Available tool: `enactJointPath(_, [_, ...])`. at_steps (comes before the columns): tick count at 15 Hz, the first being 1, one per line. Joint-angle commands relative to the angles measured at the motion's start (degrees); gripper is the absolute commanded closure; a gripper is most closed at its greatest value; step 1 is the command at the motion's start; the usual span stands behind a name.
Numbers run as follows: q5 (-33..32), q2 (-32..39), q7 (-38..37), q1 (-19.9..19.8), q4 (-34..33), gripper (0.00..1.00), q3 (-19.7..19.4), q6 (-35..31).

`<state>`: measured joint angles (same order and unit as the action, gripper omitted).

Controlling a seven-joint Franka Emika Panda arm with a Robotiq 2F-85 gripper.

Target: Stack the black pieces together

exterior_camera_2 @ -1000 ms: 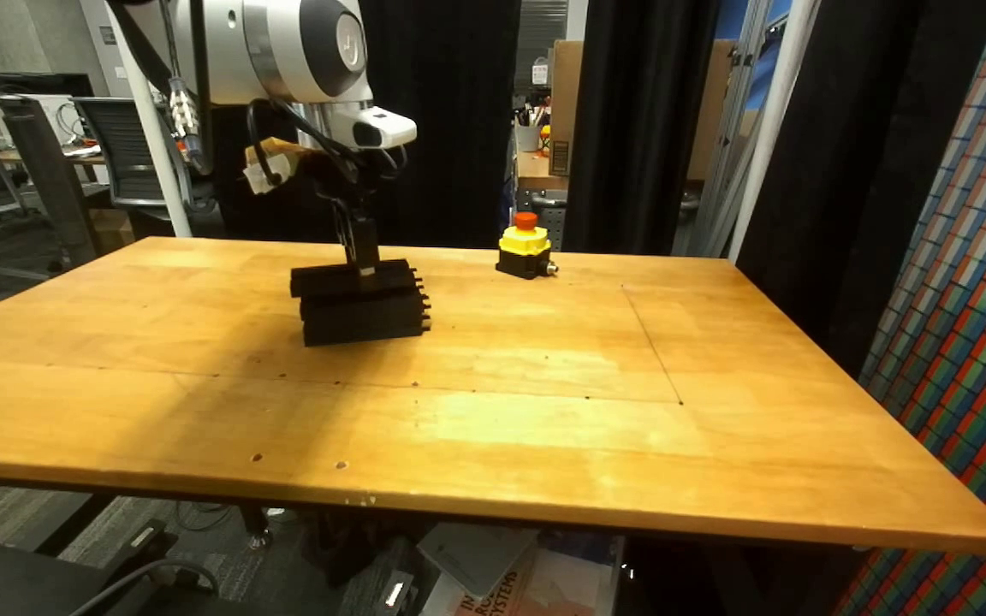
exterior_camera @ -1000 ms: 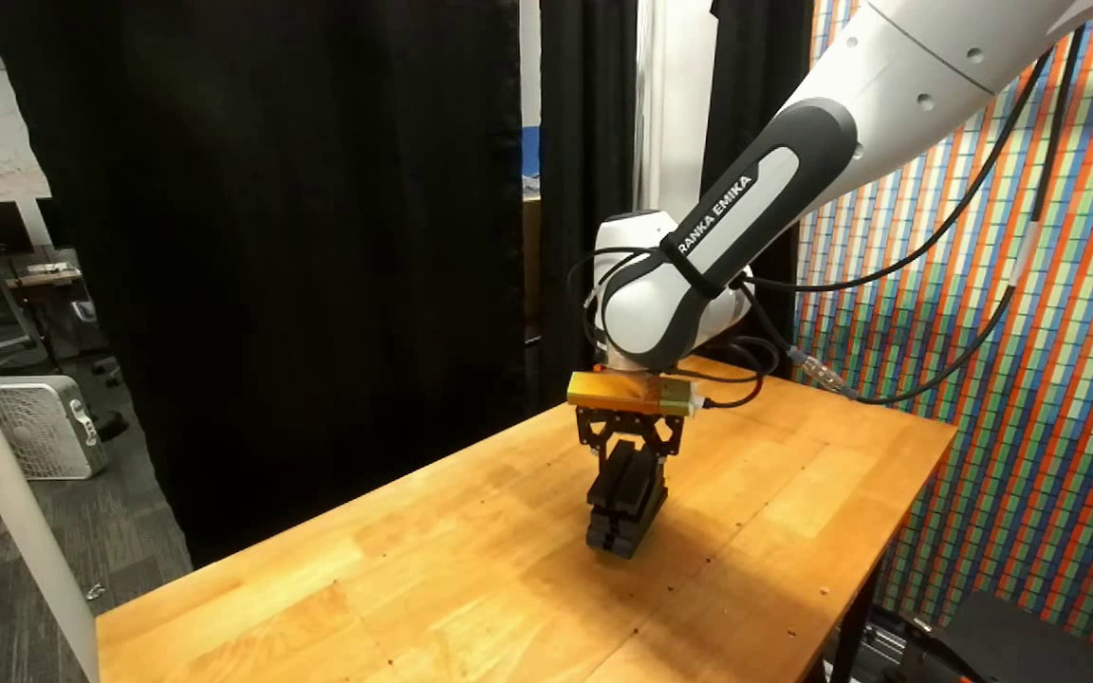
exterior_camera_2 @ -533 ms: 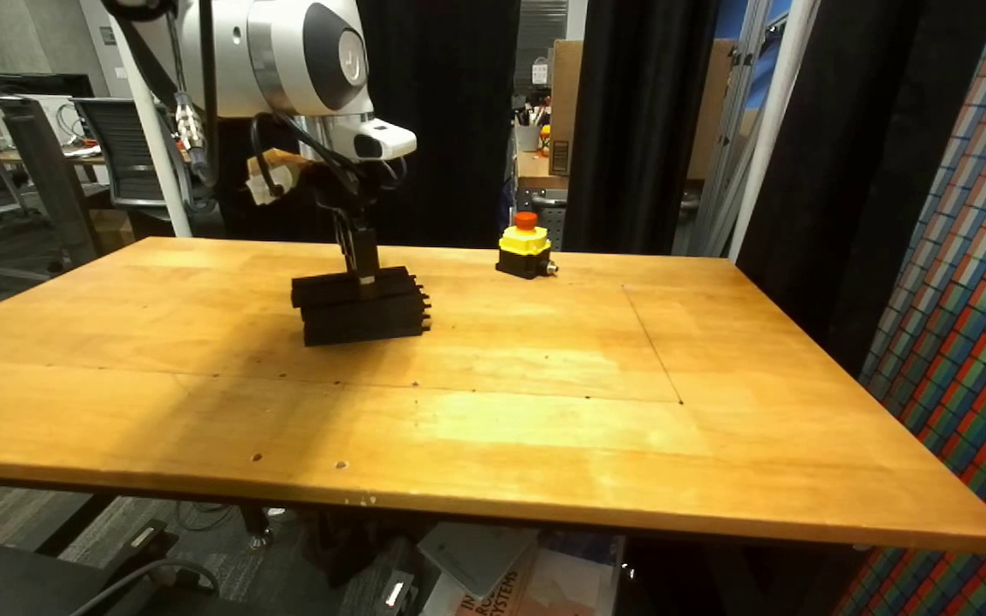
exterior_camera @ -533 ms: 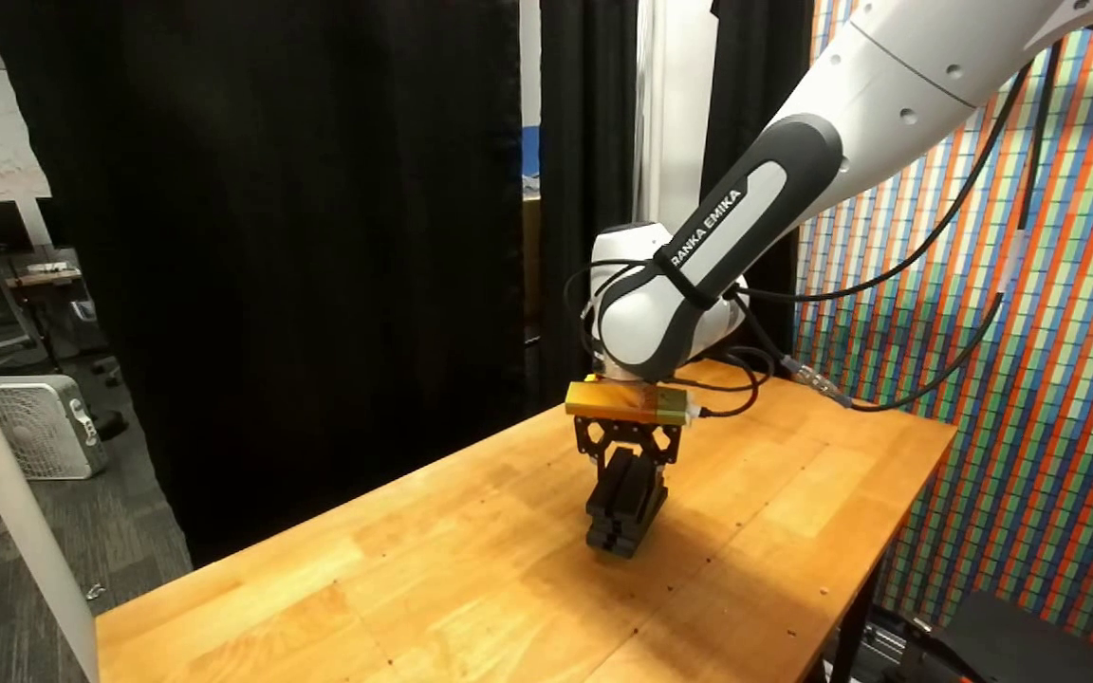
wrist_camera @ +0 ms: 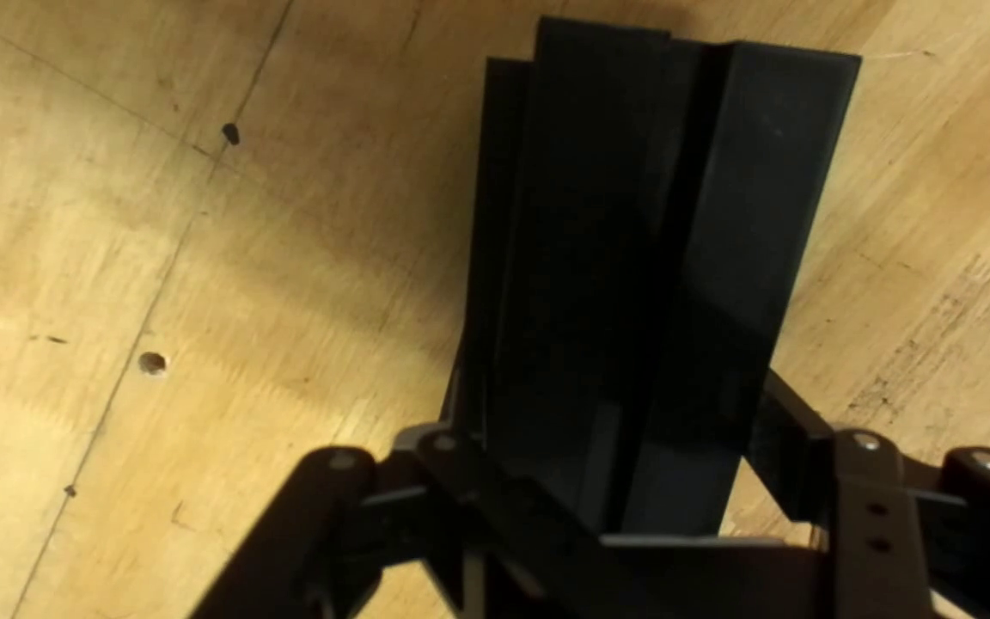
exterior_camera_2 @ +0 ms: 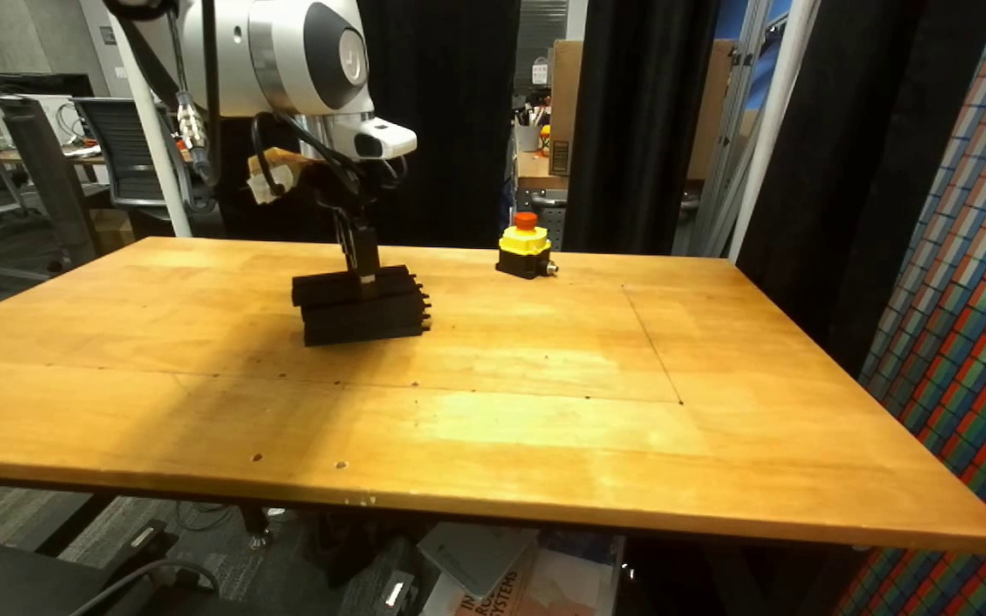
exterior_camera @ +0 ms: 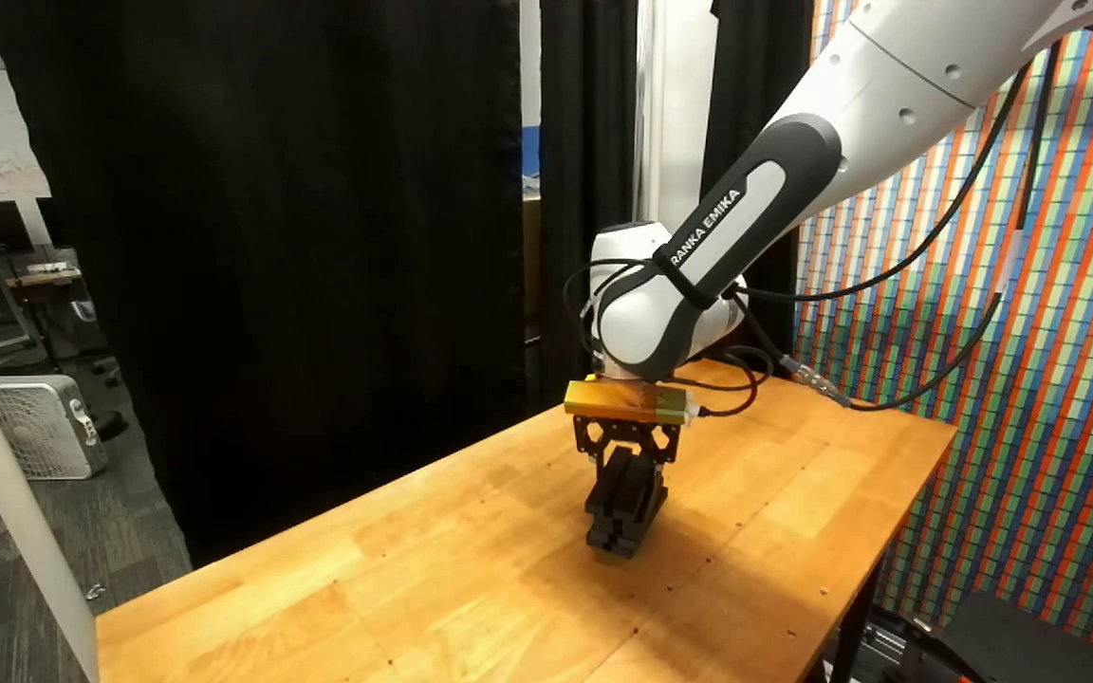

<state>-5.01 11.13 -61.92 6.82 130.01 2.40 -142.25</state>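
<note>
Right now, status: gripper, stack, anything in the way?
Gripper closed on top black piece. That piece on the stack, slightly offset lengthwise. Yellow-and-red button stands apart from both.

Got wooden table (exterior_camera_2: 544, 359) in both exterior views, black curtains (exterior_camera: 262, 237) behind it, multicolour grid wall (exterior_camera: 1030, 351) beside it. See yellow-and-red button (exterior_camera_2: 525, 243) standing on it near far edge in an exterior view; also office chairs (exterior_camera_2: 116, 145) and cardboard box (exterior_camera_2: 566, 111) beyond it, papers (exterior_camera_2: 560, 589) under it. Spot white box fan (exterior_camera: 41, 429) on floor (exterior_camera: 120, 541) well apart from it. In wrist view, see small round hole (wrist_camera: 152, 364) in its top.
</note>
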Motion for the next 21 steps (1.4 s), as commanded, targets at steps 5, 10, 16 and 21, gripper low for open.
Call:
enactJointPath(5, [-0.3, -1.3, -0.7, 0.7, 0.2, 0.52, -0.8, -0.5])
enactJointPath(10, [-0.8, -1.5, -0.2, 0.5, 0.5, 0.52, -1.0, -0.5])
enactJointPath(16, [-1.5, -1.4, 0.0, 0.4, 0.5, 0.52, -1.5, -0.5])
enactJointPath(21, [-1.5, -1.2, 0.0, 0.4, 0.4, 0.52, -1.7, -0.4])
